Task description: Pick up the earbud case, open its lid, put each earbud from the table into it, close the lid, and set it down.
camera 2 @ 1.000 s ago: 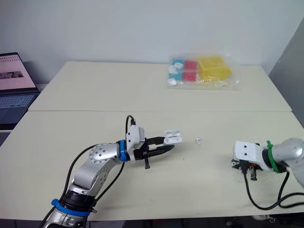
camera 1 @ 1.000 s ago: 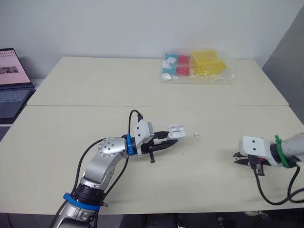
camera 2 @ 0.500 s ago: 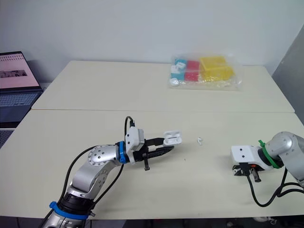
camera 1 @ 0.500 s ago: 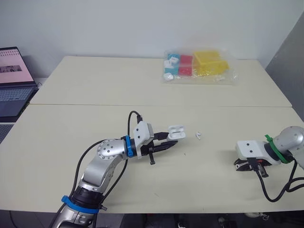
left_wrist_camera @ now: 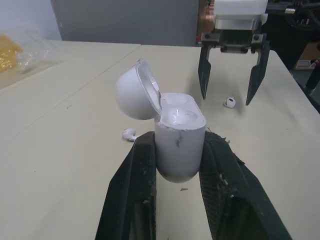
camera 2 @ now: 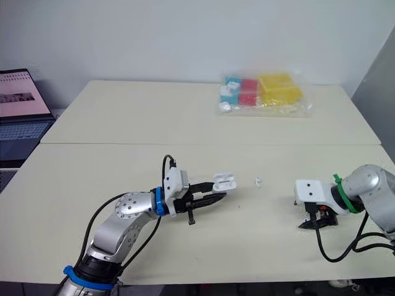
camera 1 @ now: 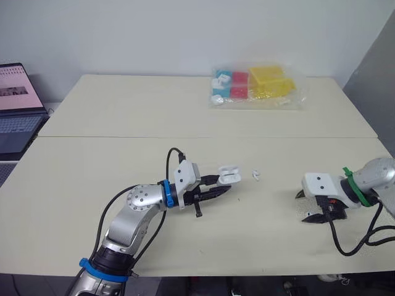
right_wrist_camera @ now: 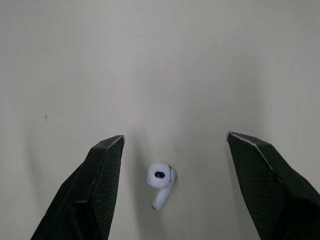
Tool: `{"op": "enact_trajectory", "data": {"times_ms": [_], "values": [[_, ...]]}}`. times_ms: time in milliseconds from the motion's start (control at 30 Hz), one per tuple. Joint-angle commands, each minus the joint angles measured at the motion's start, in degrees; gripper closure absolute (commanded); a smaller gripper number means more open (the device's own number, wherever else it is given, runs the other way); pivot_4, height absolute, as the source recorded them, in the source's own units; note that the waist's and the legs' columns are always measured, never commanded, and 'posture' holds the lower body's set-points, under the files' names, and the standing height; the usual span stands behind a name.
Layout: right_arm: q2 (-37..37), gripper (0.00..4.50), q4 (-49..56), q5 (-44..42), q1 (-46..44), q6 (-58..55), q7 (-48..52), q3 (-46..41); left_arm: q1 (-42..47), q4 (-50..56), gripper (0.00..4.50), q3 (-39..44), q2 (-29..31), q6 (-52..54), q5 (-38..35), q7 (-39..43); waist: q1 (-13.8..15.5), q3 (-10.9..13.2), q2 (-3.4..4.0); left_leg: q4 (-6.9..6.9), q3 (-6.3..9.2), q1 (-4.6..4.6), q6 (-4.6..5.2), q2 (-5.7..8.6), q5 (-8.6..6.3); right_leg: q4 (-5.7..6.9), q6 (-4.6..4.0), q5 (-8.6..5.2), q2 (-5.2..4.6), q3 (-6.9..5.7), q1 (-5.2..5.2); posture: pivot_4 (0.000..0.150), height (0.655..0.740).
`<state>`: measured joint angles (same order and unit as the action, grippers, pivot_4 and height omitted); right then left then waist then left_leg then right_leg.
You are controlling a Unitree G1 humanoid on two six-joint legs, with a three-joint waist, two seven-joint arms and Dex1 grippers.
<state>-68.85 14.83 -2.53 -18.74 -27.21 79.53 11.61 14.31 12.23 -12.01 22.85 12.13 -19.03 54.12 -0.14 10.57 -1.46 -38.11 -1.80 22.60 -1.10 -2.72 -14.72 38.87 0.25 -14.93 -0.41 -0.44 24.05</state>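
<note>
My left gripper is shut on the white earbud case, which it holds just above the table's middle. The case's lid stands open. One white earbud lies on the table just right of the case. A second earbud lies on the table farther right, between the spread fingers of my right gripper. That gripper is open, points down at the table, and touches nothing. In the left wrist view, the right gripper straddles this same earbud.
A clear plastic bag of coloured boxes lies at the back of the table. An open laptop stands off the table's left edge. A seam runs across the tabletop behind the work area.
My right gripper has opened wide and shifted left toward the middle, and an earbud now lies between its fingers. The left gripper still holds the open case in place.
</note>
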Motion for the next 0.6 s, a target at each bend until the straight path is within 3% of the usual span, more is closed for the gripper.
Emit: {"op": "enact_trajectory", "data": {"times_ms": [33,233,367,600], "values": [[-3.73,1.09,8.75,0.69,-0.61,-13.22,-0.69,-0.7,0.0,2.23,3.71,-0.43,-0.6,-0.49,-0.24,-0.74,0.03,0.0,0.0,0.0,0.0,0.02,0.0,0.0,0.0,-0.01,0.0,0.0,-0.03,0.0,0.01,0.15,0.7364],[-5.35,1.09,10.41,6.36,-1.7,-16.51,-2.19,5.68,0.1,1.63,3.71,-1.42,-1.77,-1.08,0.28,-1.48,0.03,0.0,0.0,-0.01,0.0,0.01,0.0,0.02,0.0,-0.02,0.0,0.0,-0.05,-0.01,0.0,0.15,0.7364],[-2.25,1.09,8.34,8.61,-4.23,-17.88,-3.1,9.82,0.08,0.74,3.71,-2.01,-2.75,-1.91,0.85,-1.77,-0.19,0.0,0.0,-0.01,-0.06,-0.02,0.0,0.02,0.0,-0.01,0.0,0.0,-0.03,-0.01,0.01,0.15,0.7364],[-1.53,1.09,5.85,9.99,-5.04,-16.19,-2.65,11.89,-0.02,0.65,3.71,-2.43,-3.28,-2.26,1.38,-2.24,0.0,0.0,0.0,-0.01,0.01,0.04,0.0,0.02,0.0,-0.01,-0.02,-0.02,-0.02,-0.01,0.02,0.15,0.7364]]}}
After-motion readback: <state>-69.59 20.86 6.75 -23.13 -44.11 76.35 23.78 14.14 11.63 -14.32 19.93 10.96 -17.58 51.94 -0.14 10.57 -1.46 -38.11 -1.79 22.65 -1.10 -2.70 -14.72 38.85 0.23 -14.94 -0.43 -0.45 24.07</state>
